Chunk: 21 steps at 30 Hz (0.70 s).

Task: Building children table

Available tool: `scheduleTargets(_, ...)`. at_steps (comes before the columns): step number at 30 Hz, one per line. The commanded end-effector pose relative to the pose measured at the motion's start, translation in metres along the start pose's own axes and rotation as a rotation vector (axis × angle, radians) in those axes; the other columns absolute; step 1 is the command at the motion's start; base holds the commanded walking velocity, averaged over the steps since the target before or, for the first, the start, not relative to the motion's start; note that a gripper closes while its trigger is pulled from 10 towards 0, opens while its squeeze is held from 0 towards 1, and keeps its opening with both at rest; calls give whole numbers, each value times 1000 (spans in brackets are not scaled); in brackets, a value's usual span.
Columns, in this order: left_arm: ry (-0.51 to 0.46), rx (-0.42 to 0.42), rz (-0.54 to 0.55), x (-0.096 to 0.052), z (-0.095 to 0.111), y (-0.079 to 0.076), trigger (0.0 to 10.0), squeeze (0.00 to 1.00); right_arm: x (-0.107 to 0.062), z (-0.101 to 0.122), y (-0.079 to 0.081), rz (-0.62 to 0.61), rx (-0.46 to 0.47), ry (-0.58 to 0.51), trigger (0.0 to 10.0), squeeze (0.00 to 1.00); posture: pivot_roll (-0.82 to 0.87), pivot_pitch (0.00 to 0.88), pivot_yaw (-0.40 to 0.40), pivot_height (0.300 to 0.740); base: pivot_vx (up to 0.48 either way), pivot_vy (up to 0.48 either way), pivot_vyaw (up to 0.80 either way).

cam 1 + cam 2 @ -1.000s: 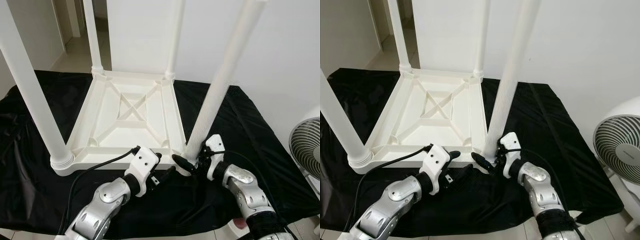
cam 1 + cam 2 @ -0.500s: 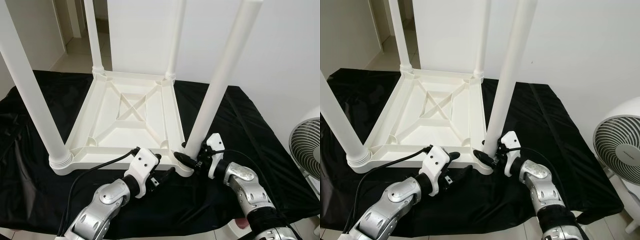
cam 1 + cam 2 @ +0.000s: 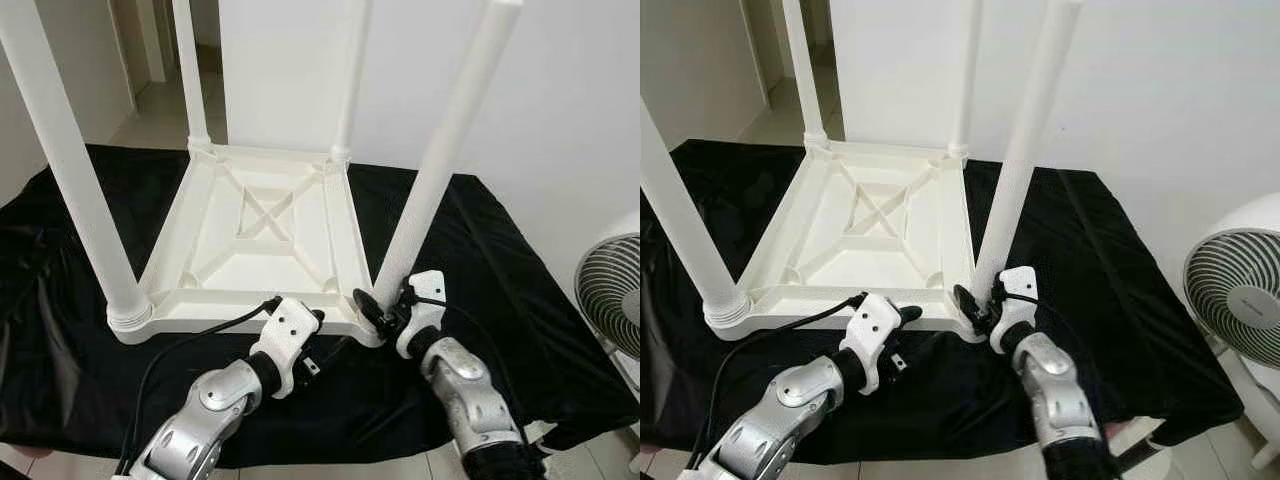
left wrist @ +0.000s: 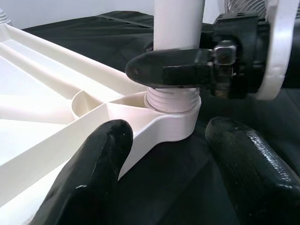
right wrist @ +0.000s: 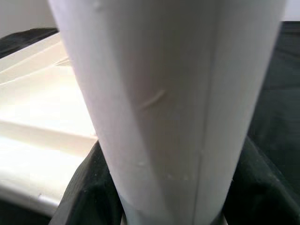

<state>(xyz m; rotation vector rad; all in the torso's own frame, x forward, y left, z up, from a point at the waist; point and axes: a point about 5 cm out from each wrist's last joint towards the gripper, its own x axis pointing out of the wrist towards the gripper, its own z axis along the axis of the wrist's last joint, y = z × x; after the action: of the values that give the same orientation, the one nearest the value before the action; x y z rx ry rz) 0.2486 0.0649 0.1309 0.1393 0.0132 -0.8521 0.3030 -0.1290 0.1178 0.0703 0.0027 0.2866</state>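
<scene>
**Upturned table on a black cloth, right gripper at the near-right leg**

A white plastic table (image 3: pixel 260 240) lies upside down in the middle of the frame on a black cloth (image 3: pixel 60 330) that covers the surface beneath it. Four white legs stand up from its corners: one at the left edge of the frame (image 3: pixel 75 170), two at the back, and one right of centre (image 3: pixel 440 160). At the upper left a doorway opens onto a pale tiled floor, and at the right edge stands a white fan (image 3: pixel 610 300).

Low in the frame, the left gripper (image 3: pixel 322 350) hovers over the cloth just in front of the table's near edge. Its two fingers (image 4: pixel 93 178) are spread wide and hold nothing, pointing at the corner socket of the near-right leg. A black cable runs back from its wrist across the cloth.

Right of it, the right gripper (image 3: pixel 378 308) is closed around the base of the near-right leg, one finger on each side just above the threaded collar.

Compared with a second ago, the right forearm now reaches in more steeply from below, and the left gripper sits about where it was. The whole scene has shifted a little with the camera.
</scene>
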Motion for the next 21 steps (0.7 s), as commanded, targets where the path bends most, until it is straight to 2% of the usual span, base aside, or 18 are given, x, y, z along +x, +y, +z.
scheduleTargets(1,9,-1,-66,0,-1,-5,10000,0,-4,-1,-18,-132,5,18,0,0,18,24,-60,740,0,0,0)
scheduleTargets(2,8,-3,-66,0,-1,-6,10000,0,-5,-1,-14,-182,20,4,0,0,19,28,-65,740,0,0,0)
scheduleTargets(3,8,-3,-66,0,-1,-6,10000,0,-5,-1,-14,-182,20,4,0,0,19,28,-65,740,0,0,0)
scheduleTargets(4,5,-6,-66,0,0,-7,10000,0,-7,-3,2,-253,48,14,0,0,21,29,-65,740,0,0,0)
scheduleTargets(5,5,-8,-65,0,0,-7,10000,0,-8,-3,8,-257,54,17,0,0,21,29,-65,740,0,0,0)
scheduleTargets(10,4,-9,-73,1,0,-9,10000,0,-9,1,3,-272,63,10,0,0,16,30,-63,740,0,0,0)
scheduleTargets(11,6,-7,-76,1,0,-9,10000,0,-10,1,2,-276,57,16,6000,0,16,30,-64,740,0,0,0)
scheduleTargets(12,6,-7,-76,1,0,-9,10000,0,-10,1,2,-276,57,16,6000,0,16,30,-64,740,0,0,0)
scheduleTargets(13,5,-6,-75,1,0,-8,10000,0,-10,1,3,-276,58,18,10000,43,16,29,-62,740,0,0,0)
scheduleTargets(14,5,-6,-75,1,0,-8,10000,0,-10,1,3,-276,58,18,10000,43,16,29,-62,740,0,0,0)
scheduleTargets(15,6,-3,-72,1,0,-7,10000,0,-8,3,4,-253,65,9,10000,1000,17,29,-63,740,0,0,0)
scheduleTargets(21,6,-2,-68,0,1,-6,10000,0,-6,12,1,-191,56,-25,10000,1000,15,29,-65,740,0,0,0)
